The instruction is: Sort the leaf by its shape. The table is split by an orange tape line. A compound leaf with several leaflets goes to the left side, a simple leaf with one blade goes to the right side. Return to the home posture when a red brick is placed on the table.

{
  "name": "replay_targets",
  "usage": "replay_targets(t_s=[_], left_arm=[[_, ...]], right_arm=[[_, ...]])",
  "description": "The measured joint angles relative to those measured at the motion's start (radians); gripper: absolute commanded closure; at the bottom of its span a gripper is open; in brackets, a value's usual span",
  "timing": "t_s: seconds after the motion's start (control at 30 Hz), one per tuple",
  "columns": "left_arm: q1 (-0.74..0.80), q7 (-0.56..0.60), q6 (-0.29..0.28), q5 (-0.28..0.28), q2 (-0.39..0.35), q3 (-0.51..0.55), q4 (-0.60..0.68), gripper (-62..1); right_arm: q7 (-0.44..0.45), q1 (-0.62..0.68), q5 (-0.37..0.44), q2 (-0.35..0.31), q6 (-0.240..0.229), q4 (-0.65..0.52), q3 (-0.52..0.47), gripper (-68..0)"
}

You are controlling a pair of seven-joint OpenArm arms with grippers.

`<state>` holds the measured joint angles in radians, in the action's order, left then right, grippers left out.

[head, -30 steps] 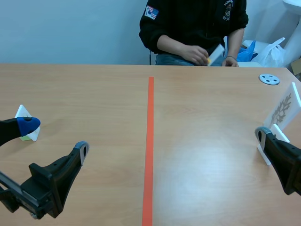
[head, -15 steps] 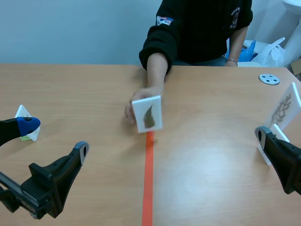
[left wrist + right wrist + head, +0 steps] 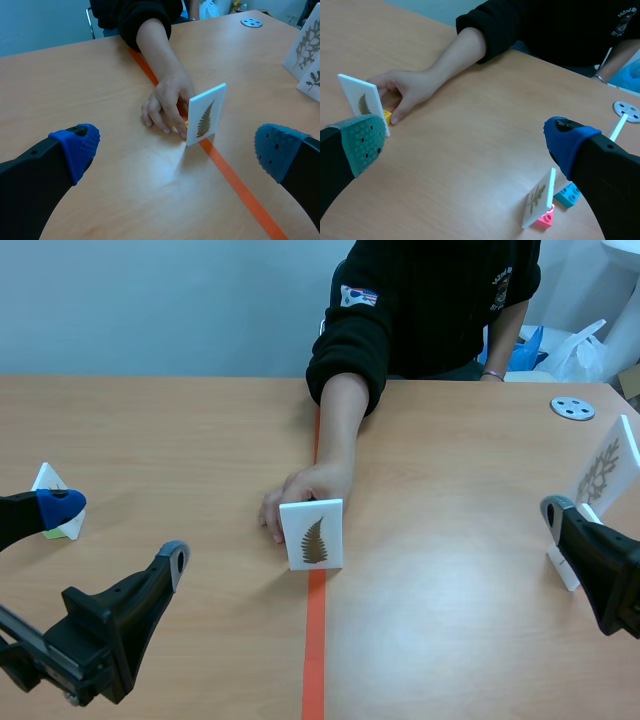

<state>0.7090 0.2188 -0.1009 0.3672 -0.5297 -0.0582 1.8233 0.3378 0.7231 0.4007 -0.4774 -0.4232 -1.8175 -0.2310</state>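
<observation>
A white card [image 3: 313,535] showing a brown, feathery leaf with many small leaflets along one stem stands upright on the orange tape line [image 3: 316,640] at mid table. A person's hand [image 3: 300,492] holds it from behind. In the left wrist view the card [image 3: 206,115] stands ahead of my left gripper [image 3: 177,150], slightly toward its right finger, on a small yellow base [image 3: 186,123]. My left gripper [image 3: 115,535] is open and holds nothing, low on the left. The right gripper [image 3: 465,142] is open and holds nothing, with the card [image 3: 362,102] just beyond its left fingertip.
Two leaf cards [image 3: 605,470] [image 3: 538,197] stand on brick bases at the right edge, close to my right gripper. A small white card on a green base [image 3: 55,502] stands beside the left gripper. A grey disc [image 3: 572,408] lies far right. The person's arm [image 3: 340,420] stretches along the tape line.
The person's hand brought the card from the far edge, lowered it and stood it on the tape line nearer to me. Neither arm has moved.
</observation>
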Motion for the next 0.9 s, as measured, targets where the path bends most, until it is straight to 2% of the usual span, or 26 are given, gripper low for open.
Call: replay_targets(t_s=[0.23, 0.4, 0.73, 0.9], left_arm=[[0.0, -0.002, 0.0, 0.0, 0.0, 0.0, 0.0, -62.3], [0.0, -0.002, 0.0, 0.0, 0.0, 0.0, 0.0, -62.3], [0.0, -0.002, 0.0, 0.0, 0.0, 0.0, 0.0, -62.3], [0.0, -0.002, 0.0, 0.0, 0.0, 0.0, 0.0, -62.3]], right_arm=[[-0.012, -0.084, -0.012, 0.0, 0.0, 0.028, 0.098, -67.9], [-0.021, -0.19, -0.016, 0.0, 0.0, 0.101, 0.203, -67.9], [-0.026, -0.462, -0.072, 0.008, 0.012, 0.377, 0.468, -67.9], [-0.016, -0.605, -0.109, 0.077, 0.018, 0.55, 0.571, -67.9]])
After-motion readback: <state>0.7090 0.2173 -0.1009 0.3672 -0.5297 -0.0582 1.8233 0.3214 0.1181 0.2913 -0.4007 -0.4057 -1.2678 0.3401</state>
